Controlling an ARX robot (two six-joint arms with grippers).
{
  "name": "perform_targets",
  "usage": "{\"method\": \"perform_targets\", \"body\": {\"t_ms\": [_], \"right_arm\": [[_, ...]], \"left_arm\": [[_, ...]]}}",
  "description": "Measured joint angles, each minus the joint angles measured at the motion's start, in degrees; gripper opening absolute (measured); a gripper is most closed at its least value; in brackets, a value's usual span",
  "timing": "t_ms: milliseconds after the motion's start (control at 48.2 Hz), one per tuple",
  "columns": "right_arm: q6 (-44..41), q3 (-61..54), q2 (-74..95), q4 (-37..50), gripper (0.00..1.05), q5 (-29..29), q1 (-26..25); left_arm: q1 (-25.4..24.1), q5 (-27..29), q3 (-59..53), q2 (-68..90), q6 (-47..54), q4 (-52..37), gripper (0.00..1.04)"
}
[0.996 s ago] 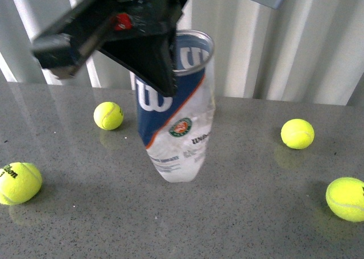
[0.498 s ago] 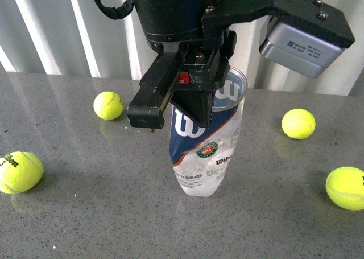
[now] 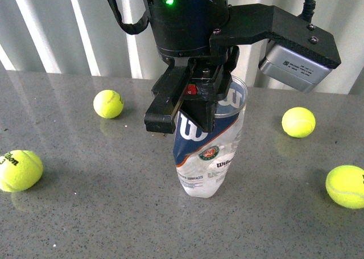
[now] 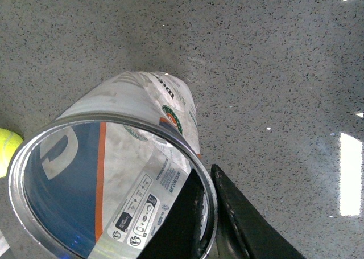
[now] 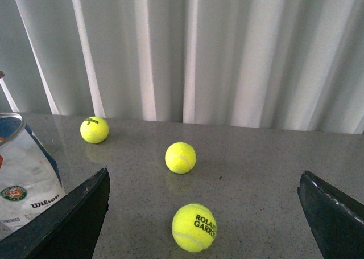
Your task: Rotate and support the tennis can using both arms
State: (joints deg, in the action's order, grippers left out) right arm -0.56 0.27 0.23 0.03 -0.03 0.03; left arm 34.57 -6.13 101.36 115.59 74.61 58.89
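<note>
The left end effector (image 3: 190, 108) pinches the tennis can (image 3: 207, 151) rim, one finger inside; the right end effector (image 5: 205, 213) gapes wide, empty.

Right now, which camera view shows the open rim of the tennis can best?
The left wrist view: the tennis can shows most of its silver rim. In the front view an arm hides most of it; the right wrist view catches only an edge.

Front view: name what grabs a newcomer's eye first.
A big black arm with a green light comes down at centre, its left gripper pinching the rim of the tennis can, which stands tilted on the grey table. Yellow tennis balls lie scattered on both sides.
</note>
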Motion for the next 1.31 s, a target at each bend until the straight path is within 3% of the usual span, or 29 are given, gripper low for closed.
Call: {"method": "perform_targets", "body": {"t_ms": [104, 415, 602, 788, 933, 1037, 1141, 1307], "right_arm": [[0.0, 0.0, 0.0, 0.0, 0.98, 0.0, 0.0], [0.0, 0.0, 0.0, 0.0, 0.98, 0.0, 0.0], [0.0, 0.0, 0.0, 0.0, 0.98, 0.0, 0.0], [0.0, 0.0, 0.0, 0.0, 0.98, 0.0, 0.0], [0.0, 0.0, 0.0, 0.0, 0.98, 0.0, 0.0], [0.0, 0.0, 0.0, 0.0, 0.98, 0.0, 0.0], [0.0, 0.0, 0.0, 0.0, 0.98, 0.0, 0.0], [0.0, 0.0, 0.0, 0.0, 0.98, 0.0, 0.0]], "left_arm": [[0.0, 0.0, 0.0, 0.1, 0.3, -0.3, 0.28], [0.0, 0.2, 0.2, 0.1, 0.3, -0.3, 0.69], [0.0, 0.2, 1.1, 0.1, 0.2, -0.2, 1.00], [-0.3, -0.9, 3.6, -1.3, -0.9, 0.4, 0.98], [-2.2, -7.1, 5.6, -5.0, -4.5, -2.1, 0.98], [-5.0, -11.8, 4.6, -10.0, -9.6, -10.0, 0.98], [-10.9, -16.2, -2.0, -20.3, -19.6, -23.4, 0.98], [-20.4, -16.8, -15.1, -34.4, -36.5, -40.1, 0.98]]}}
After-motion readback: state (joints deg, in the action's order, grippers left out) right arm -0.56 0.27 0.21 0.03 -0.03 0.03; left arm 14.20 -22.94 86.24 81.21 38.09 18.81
